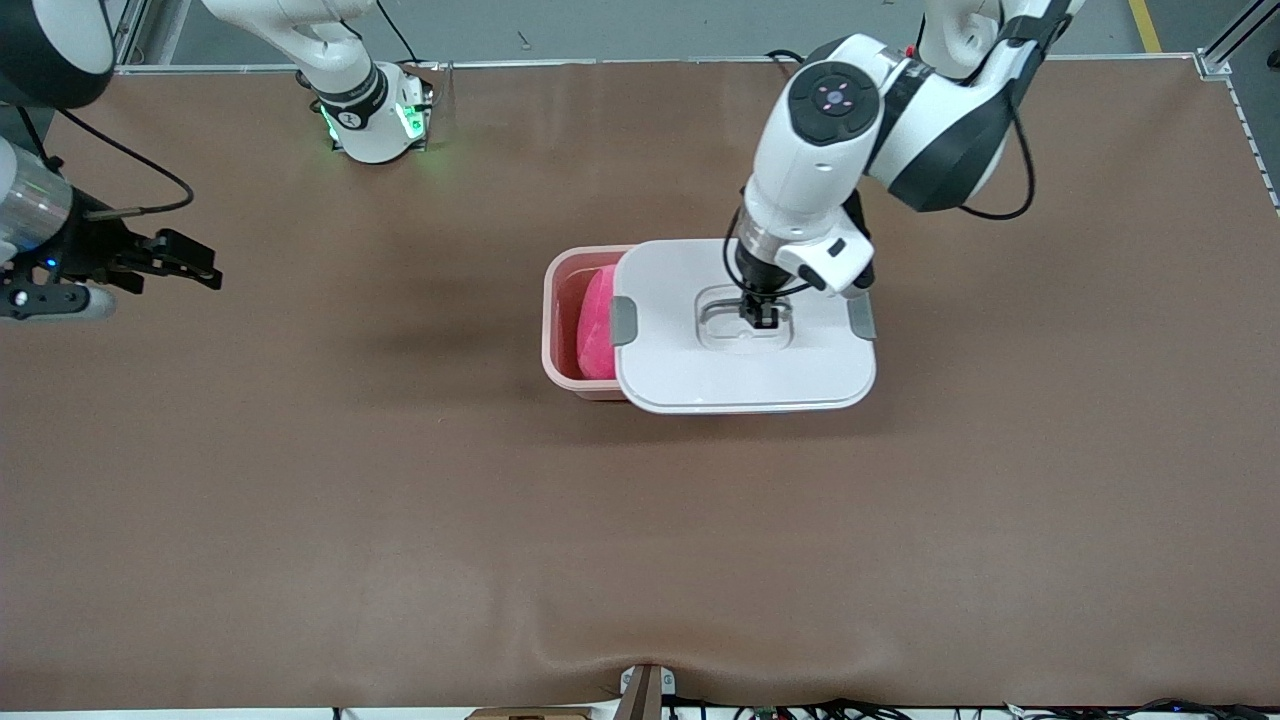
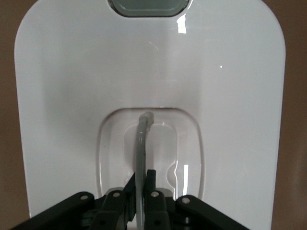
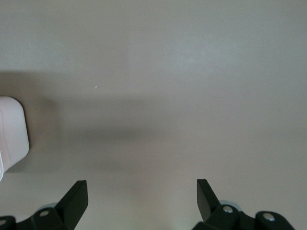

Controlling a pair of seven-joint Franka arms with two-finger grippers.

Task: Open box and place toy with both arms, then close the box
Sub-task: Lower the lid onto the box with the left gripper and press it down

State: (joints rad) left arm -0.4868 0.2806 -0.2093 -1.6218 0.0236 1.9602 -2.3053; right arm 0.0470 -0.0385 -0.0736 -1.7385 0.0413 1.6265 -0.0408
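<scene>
The box's reddish-pink base stands mid-table with the pink toy lying inside it. The white lid covers most of the base, shifted toward the left arm's end, so the toy shows at the uncovered end. My left gripper is shut on the lid's grey centre handle, which stands upright between its fingers. The lid fills the left wrist view. My right gripper is open and empty, held over bare table at the right arm's end; in the right wrist view the right gripper shows spread fingers.
A grey clip sits on the lid's end over the toy, another grey clip on its other end. The right arm's green-lit base stands at the table's back edge. Brown table mat all around.
</scene>
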